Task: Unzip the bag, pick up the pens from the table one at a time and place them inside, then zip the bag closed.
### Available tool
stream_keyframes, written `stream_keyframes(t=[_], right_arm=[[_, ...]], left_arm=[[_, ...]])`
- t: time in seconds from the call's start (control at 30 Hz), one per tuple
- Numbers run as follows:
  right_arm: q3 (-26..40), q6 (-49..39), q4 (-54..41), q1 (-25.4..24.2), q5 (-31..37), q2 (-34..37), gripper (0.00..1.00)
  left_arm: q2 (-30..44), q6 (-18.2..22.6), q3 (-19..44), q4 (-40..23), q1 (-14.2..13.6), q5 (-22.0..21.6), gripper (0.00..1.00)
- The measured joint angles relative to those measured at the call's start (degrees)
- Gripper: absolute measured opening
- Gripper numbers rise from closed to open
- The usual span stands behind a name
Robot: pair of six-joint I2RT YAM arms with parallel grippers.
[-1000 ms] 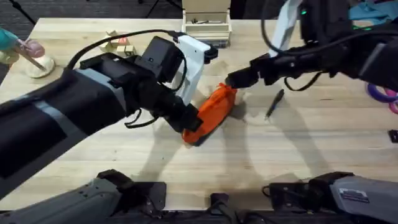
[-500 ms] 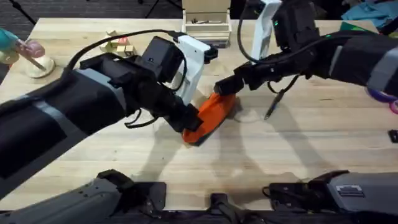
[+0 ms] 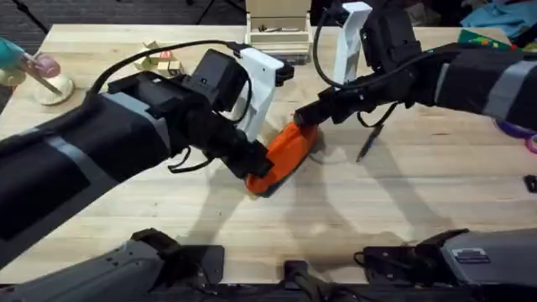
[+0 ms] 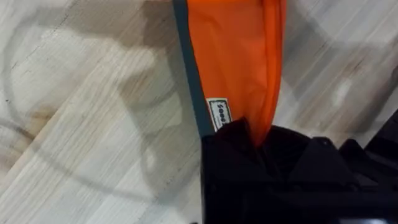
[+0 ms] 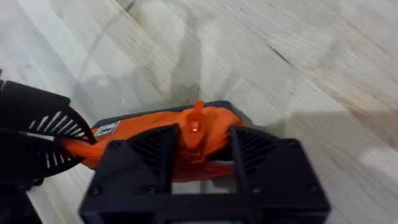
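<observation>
The orange bag [image 3: 285, 151] lies slantwise mid-table, its dark underside edge [image 4: 193, 93] showing in the left wrist view. My left gripper [image 3: 252, 170] is shut on the bag's near end [image 4: 258, 134]. My right gripper [image 3: 304, 114] is at the bag's far end, open, its fingers [image 5: 155, 152] on either side of the orange zipper pull [image 5: 196, 127]. One thin dark pen [image 3: 369, 140] lies on the table [image 3: 403, 193] right of the bag, a little past the right gripper.
A wooden box [image 3: 278, 27] stands at the back edge. Small wooden blocks [image 3: 159, 59] sit at the back left. Purple rings [image 3: 520, 126] and a small black item [image 3: 530, 182] lie at the right edge. Bare planks stretch in front of the bag.
My right arm swung left and came down from just above to the bag's far end. The left gripper and the bag stayed put.
</observation>
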Motion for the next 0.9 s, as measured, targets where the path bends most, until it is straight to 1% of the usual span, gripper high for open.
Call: stream_keyframes(t=[0.1, 0.17, 0.3, 0.33, 0.9], right_arm=[[0.0, -0.09, 0.02, -0.02, 0.44, 0.06, 0.3], [0.0, -0.1, 0.01, -0.02, 0.76, 0.06, 0.209], [0.0, -0.12, 0.04, -0.09, 1.46, 0.05, 0.061], [0.0, -0.11, 0.06, -0.15, 1.48, 0.07, 0.041], [0.0, -0.68, 0.43, -0.17, 1.46, -0.07, 0.031]], left_arm=[[0.0, 0.0, 0.0, -0.04, 0.0, 0.0, 0.042], [0.0, -0.01, 0.0, -0.19, 0.0, 0.0, 0.042], [0.0, 0.0, 0.0, -0.28, 0.0, 0.0, 0.042], [0.0, -0.02, 0.0, -0.31, 0.0, 0.02, 0.042], [0.0, 0.0, 0.0, -0.33, 0.0, 0.02, 0.042]])
